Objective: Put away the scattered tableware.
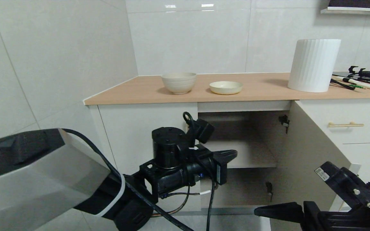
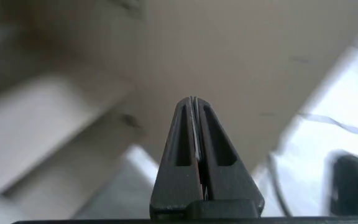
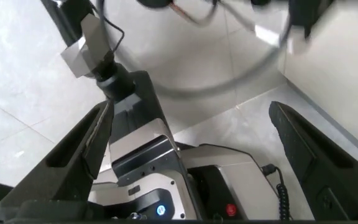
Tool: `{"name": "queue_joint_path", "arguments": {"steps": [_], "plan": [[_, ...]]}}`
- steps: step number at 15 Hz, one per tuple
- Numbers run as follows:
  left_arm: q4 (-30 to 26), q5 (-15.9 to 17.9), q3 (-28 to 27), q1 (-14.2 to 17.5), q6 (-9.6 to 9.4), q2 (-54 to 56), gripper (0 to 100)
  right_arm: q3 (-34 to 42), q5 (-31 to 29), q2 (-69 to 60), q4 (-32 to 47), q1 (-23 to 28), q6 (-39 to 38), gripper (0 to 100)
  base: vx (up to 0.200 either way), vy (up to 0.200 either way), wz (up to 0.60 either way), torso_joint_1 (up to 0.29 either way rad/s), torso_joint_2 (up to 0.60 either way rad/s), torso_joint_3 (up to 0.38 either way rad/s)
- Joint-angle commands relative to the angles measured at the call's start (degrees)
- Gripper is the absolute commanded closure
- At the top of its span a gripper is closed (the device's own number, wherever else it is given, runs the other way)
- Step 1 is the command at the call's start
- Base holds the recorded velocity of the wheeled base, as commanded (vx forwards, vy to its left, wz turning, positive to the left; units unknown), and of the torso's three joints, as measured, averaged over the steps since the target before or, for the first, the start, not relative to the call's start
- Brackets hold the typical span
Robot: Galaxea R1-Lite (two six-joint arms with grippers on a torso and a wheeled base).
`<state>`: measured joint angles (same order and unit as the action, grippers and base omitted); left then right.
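Wooden counter point(image 1: 262, 86), ribbed bowl point(image 1: 179, 82), shallow dish point(image 1: 225, 87), left claw point(image 2: 193, 109) closed

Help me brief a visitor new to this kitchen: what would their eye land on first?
Probably the tall white ribbed container standing toward the right of the wooden counter. Next, the open cabinet below, with the left gripper shut in front of it. A bowl and a shallow dish sit apart on the counter above.
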<state>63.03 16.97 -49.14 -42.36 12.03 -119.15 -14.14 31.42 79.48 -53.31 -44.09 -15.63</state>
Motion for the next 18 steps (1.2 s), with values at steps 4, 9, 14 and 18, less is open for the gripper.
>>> {"name": "queue_joint_path", "arguments": {"steps": [4,9,14,18], "plan": [[0.61,-1.06,16.71,17.67,-1.92,17.11,100,-8.8,-12.08,9.73,0.22,-0.03,0.07,0,0.0,0.0,0.0,0.0,0.0,0.0],[-18.82,-2.29,19.96,28.48,-6.85,31.26,100,-30.86,-25.61,18.6,20.88,3.22,0.16,0,0.0,0.0,0.0,0.0,0.0,0.0],[-29.36,-2.73,17.06,32.08,-6.14,37.68,100,-44.04,-31.59,21.94,31.86,6.92,0.34,0,0.0,0.0,0.0,0.0,0.0,0.0],[-29.01,-3.26,15.3,32.96,-3.07,37.68,0,-44.31,-31.42,16.41,37.14,6.92,-0.1,0,0.0,0.0,0.0,0.0,0.0,0.0]]}}
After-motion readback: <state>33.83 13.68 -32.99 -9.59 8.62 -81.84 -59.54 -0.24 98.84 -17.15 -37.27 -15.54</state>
